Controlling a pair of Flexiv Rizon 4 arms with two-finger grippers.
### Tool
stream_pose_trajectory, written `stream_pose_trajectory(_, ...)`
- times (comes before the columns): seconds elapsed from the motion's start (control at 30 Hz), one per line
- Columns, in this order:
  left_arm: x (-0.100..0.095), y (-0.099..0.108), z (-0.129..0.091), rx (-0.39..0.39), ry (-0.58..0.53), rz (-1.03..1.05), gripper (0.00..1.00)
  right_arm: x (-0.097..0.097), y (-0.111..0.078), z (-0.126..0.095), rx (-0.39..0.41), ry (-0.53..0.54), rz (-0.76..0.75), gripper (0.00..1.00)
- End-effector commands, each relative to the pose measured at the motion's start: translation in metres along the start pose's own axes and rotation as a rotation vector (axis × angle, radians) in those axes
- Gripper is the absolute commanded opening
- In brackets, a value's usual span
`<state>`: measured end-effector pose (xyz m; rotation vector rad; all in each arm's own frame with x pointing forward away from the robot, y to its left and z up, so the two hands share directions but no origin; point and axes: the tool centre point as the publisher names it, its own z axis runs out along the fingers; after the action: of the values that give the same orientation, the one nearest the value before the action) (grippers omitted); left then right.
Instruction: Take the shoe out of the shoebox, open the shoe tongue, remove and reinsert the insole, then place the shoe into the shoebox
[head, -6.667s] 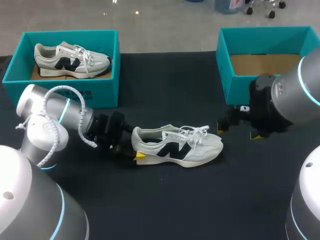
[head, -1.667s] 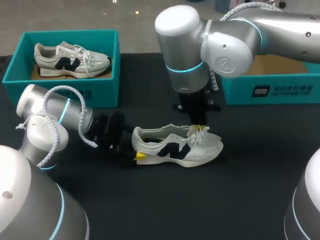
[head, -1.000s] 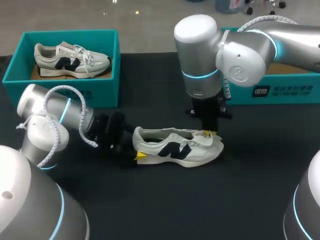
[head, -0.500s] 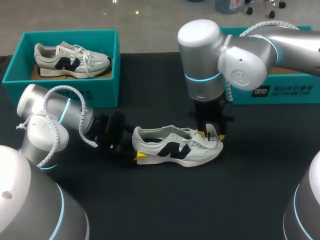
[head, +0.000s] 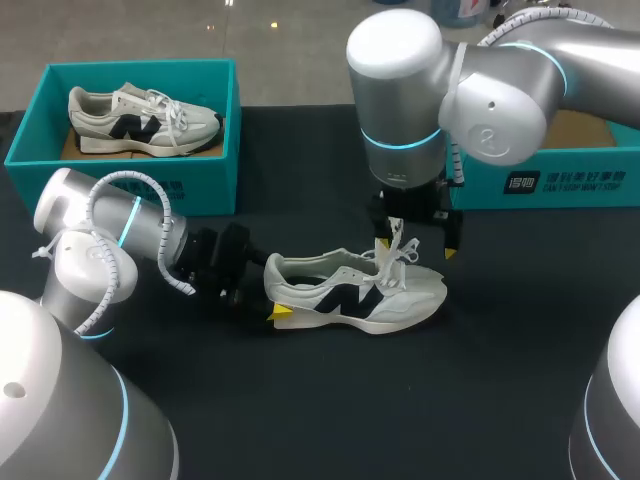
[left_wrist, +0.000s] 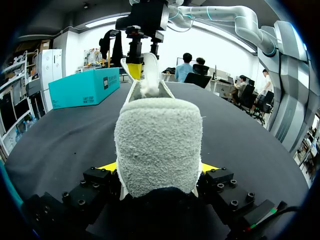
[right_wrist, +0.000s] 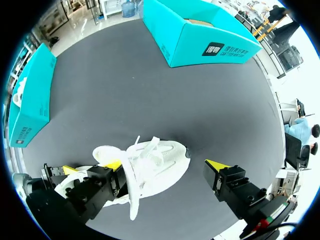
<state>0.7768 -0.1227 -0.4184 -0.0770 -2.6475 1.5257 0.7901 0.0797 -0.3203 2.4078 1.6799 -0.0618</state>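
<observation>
- The shoe stands on the bench, its heel clenched in the left pincer.
- The right pincer hangs released above the laces.
- Best pinch the tongue itself, not laces, heel held firm.

1. The left arm, in from 8 o'clock, points toward 3 o'clock; the left gripper clamps the shoe at its heel.
2. The right arm, in from 2 o'clock, points down; the right gripper is spread wide.

Wht/blk shoe, teal shoebox
</observation>
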Motion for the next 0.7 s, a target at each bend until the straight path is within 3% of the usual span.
stream_pose_trajectory(0.03,-0.002,0.003,0.002,-0.004,0.001,0.000,0.00,-0.005,-0.002,-0.021,-0.046,0.033,-0.034,1.00)
stream_pose_trajectory(0.17,-0.002,0.003,0.002,-0.004,0.001,0.000,0.00,0.007,-0.004,-0.039,-0.120,0.109,-0.188,1.00)
stream_pose_trajectory(0.33,-0.002,0.003,0.002,-0.004,0.001,0.000,0.00,0.034,-0.016,-0.064,-0.237,0.157,-0.583,1.00)
stream_pose_trajectory(0.5,-0.002,0.003,0.002,-0.004,0.001,0.000,0.00,0.048,-0.029,-0.084,-0.245,0.213,-0.885,1.00)
stream_pose_trajectory(0.6,-0.002,0.003,0.002,-0.004,0.001,0.000,0.00,0.049,-0.038,-0.094,-0.241,0.273,-0.981,1.00)
stream_pose_trajectory(0.7,-0.002,0.003,0.002,-0.004,0.001,0.000,0.00,0.048,-0.039,-0.095,-0.247,0.271,-0.930,1.00)
